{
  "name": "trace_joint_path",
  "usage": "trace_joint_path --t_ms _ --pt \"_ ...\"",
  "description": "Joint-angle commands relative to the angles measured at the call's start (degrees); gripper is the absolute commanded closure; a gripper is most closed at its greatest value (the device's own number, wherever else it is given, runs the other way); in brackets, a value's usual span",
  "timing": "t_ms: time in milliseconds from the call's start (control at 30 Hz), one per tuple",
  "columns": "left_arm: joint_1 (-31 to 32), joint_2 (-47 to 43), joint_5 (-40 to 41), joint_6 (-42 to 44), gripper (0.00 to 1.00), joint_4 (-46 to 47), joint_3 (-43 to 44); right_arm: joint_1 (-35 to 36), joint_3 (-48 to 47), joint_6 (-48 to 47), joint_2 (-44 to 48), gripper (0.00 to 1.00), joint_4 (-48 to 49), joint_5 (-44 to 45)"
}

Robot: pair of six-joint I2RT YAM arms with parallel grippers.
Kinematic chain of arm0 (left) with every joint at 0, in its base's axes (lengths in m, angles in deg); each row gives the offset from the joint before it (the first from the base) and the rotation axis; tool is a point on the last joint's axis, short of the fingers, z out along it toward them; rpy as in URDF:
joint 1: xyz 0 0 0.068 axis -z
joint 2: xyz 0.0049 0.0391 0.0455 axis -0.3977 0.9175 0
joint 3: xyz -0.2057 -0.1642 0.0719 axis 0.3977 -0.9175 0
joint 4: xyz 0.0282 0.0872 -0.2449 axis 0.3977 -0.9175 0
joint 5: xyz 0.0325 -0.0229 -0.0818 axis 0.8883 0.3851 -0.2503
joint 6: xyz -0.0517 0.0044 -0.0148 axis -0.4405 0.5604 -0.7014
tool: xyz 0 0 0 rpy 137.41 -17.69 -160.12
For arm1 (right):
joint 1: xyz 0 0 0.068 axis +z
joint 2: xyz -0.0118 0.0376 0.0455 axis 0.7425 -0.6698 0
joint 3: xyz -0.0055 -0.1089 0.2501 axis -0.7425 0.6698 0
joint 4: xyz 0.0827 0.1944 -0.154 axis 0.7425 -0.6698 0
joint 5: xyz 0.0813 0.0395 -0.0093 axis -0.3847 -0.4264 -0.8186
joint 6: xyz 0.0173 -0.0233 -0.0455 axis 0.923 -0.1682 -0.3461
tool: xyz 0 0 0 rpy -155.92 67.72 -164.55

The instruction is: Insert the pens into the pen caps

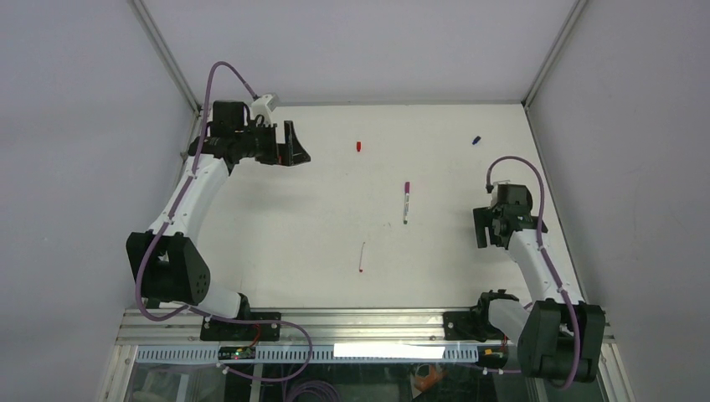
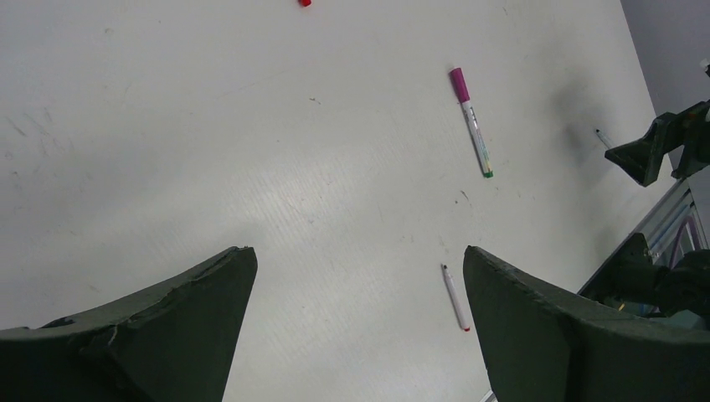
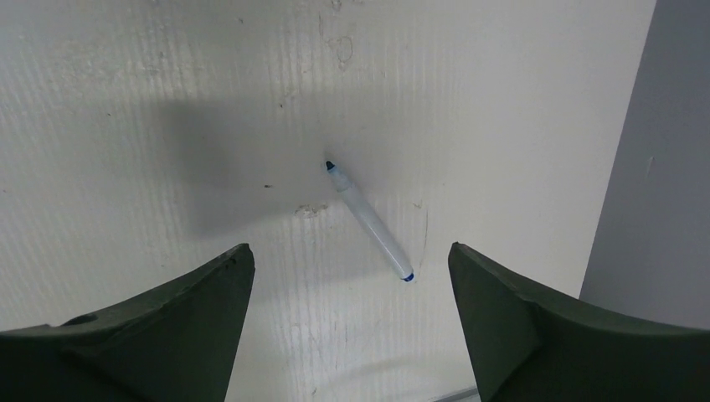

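Nearest the arm bases, at 6 o'clock from the middle of the white surface [image 1: 276,251], a thin white stick pen with a red tip [image 1: 362,256] lies uncapped. Its red end points toward the near edge, and it is well apart from both arms.

At about 4 o'clock the right pincer [image 1: 483,228] hangs low over the surface. Its dark fingers are spread wide and hold nothing. Its wrist camera shows a thin white pen with a blue tip [image 3: 368,222] lying flat below the gap. In that view the pen slants from 11 to 5 o'clock, its bare felt point at the 11 o'clock end, and it touches neither finger. In the overhead view the pincer hides this pen.

Just beside the middle, at 3 o'clock, a white-barrelled pen with a green end [image 2: 476,141] lies along the 12-to-6 line. A magenta-purple cap [image 2: 459,85] is seated on its far end.

Farther out, at 12 o'clock, a small red plastic cap [image 1: 358,146] lies alone on the surface. Level with it at 10 o'clock, the left pincer [image 1: 297,144] hovers with its fingers at full spread and nothing between them. It points toward the middle of the surface.

Farthest away, at 2 o'clock near the far right corner, a small blue plastic cap [image 1: 475,140] lies by itself, well apart from the blue-tipped pen.
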Motion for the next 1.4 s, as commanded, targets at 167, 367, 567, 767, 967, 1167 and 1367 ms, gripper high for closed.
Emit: trace_joint_path --t_ms 167,367,567,767,967,1167,1367 --pt "-2.3 -0.52 -4.84 2.71 0.01 2.39 -0.13 -0.92 1.78 -2.38 -5.78 0.13 5.75 2.31" --pt "-4.16 2.73 -7.76 2.1 0.01 3.56 -0.31 -3.06 -2.31 -3.46 -15.46 0.12 5.96 -1.15" --pt "-6.06 4.95 -10.99 1.23 0.01 4.58 -0.05 -3.97 -6.46 -4.72 -23.53 0.15 5.18 -4.44" --pt "-7.99 5.17 -13.61 -0.03 0.01 6.54 -0.57 -4.03 -3.66 -4.3 -18.21 0.13 3.25 -4.96" --pt "-8.16 4.54 -14.17 -0.36 0.01 7.12 -1.09 -5.09 3.92 -9.01 -5.72 0.13 3.75 -7.12" --pt "-8.11 3.11 -14.02 -0.22 0.01 7.2 -1.65 -5.11 4.81 -9.49 -3.48 0.18 3.0 -7.77" --pt "-8.17 3.2 -14.09 0.0 0.01 7.32 -1.91 -5.11 6.34 -10.48 -3.77 0.19 4.74 -7.75"
